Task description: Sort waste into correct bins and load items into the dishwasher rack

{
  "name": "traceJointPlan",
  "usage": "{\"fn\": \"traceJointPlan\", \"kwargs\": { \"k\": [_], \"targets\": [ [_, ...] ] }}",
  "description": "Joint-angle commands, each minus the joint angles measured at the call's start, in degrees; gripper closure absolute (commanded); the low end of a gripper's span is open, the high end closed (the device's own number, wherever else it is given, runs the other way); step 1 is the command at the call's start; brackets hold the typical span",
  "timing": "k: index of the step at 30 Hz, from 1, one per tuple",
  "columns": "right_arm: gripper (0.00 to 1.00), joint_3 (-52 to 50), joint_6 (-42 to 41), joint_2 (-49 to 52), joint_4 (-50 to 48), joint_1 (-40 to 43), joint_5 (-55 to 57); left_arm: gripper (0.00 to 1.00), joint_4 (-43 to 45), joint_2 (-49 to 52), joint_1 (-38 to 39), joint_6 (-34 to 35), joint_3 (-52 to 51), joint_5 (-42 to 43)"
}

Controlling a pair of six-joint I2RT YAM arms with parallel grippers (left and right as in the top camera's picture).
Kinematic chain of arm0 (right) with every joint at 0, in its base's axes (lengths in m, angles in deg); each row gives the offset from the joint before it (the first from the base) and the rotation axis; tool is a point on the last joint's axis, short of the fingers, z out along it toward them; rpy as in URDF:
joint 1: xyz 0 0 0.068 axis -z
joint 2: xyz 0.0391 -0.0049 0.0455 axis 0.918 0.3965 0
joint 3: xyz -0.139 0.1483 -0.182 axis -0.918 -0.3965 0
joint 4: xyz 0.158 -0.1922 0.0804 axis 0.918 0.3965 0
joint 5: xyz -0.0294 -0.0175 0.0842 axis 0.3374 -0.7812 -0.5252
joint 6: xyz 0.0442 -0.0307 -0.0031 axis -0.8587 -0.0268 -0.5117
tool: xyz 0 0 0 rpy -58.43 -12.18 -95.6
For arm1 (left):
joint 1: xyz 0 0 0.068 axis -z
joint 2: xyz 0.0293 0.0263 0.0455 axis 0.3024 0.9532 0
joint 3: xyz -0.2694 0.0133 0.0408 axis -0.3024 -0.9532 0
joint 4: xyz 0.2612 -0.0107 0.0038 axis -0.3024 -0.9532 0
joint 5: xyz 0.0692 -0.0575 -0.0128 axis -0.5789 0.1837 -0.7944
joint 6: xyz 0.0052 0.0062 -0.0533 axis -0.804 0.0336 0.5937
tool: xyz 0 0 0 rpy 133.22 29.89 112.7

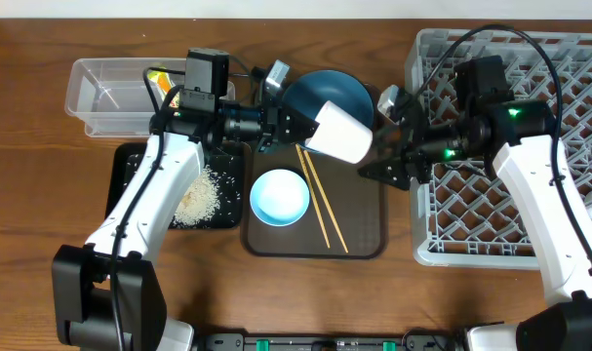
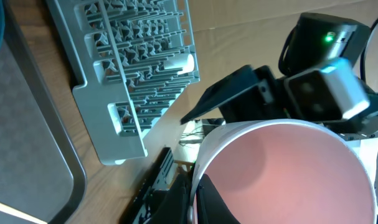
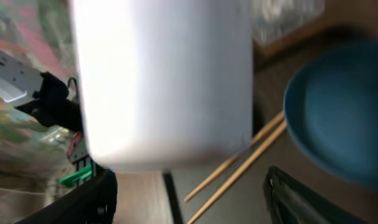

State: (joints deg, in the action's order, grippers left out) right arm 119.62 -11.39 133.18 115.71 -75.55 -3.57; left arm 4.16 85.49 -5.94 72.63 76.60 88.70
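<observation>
My left gripper point(image 1: 294, 127) is shut on the rim of a white cup point(image 1: 339, 132) with a pinkish inside point(image 2: 288, 174). It holds the cup tilted on its side above the brown tray. One finger point(image 2: 217, 199) sits inside the rim and the other outside. My right gripper point(image 1: 388, 166) stands open just right of the cup. In the right wrist view the cup point(image 3: 164, 81) fills the space ahead of the spread fingers point(image 3: 92, 199), not touching them. The dark blue plate point(image 1: 327, 96), light blue bowl point(image 1: 279, 197) and chopsticks point(image 1: 322, 200) lie on the tray. The grey rack point(image 1: 471, 219) is at the right.
The brown serving tray point(image 1: 364, 244) sits mid-table. The black tray point(image 1: 130, 166) at the left holds rice grains point(image 1: 200, 195). Behind it, the clear tub point(image 1: 110, 93) holds the snack wrapper point(image 1: 160, 83). A small white thing point(image 2: 179, 62) lies in the rack.
</observation>
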Motion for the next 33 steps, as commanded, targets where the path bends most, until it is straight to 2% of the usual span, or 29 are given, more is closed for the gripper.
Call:
{"fn": "traceJointPlan", "kwargs": {
  "k": [1,5,11,16,20,25,30,33],
  "targets": [
    [0.27,-0.1,3.5,0.2,-2.1,-0.9,-7.5,0.94,0.3,0.1,-0.3,2.2,0.0,0.4],
    [0.32,-0.1,3.2,0.2,-6.2,-0.9,-8.6,0.94,0.3,0.1,-0.1,3.8,-0.1,0.4],
    [0.33,-0.1,1.1,0.2,-10.4,-1.1,-8.6,0.94,0.7,0.1,0.7,6.1,-0.1,0.5],
    [0.34,-0.1,0.3,0.2,-12.4,-2.5,-8.4,0.93,5.7,0.1,1.7,12.1,0.0,0.5],
    [0.43,-0.1,0.2,0.2,-13.5,-3.1,-7.8,0.94,9.0,0.1,2.6,17.0,0.0,0.5],
    [0.45,-0.1,-0.3,0.2,-15.6,-2.6,-7.7,0.94,9.1,0.1,2.9,16.8,-0.1,0.4],
    [0.45,-0.1,-4.8,0.2,-18.7,-0.5,-7.7,0.94,9.1,0.1,2.9,16.1,-0.1,0.4],
    [0.52,-0.1,-5.4,0.2,-19.0,0.2,-7.8,0.94,9.1,0.1,2.9,15.8,-0.1,0.4]
  ]
}}
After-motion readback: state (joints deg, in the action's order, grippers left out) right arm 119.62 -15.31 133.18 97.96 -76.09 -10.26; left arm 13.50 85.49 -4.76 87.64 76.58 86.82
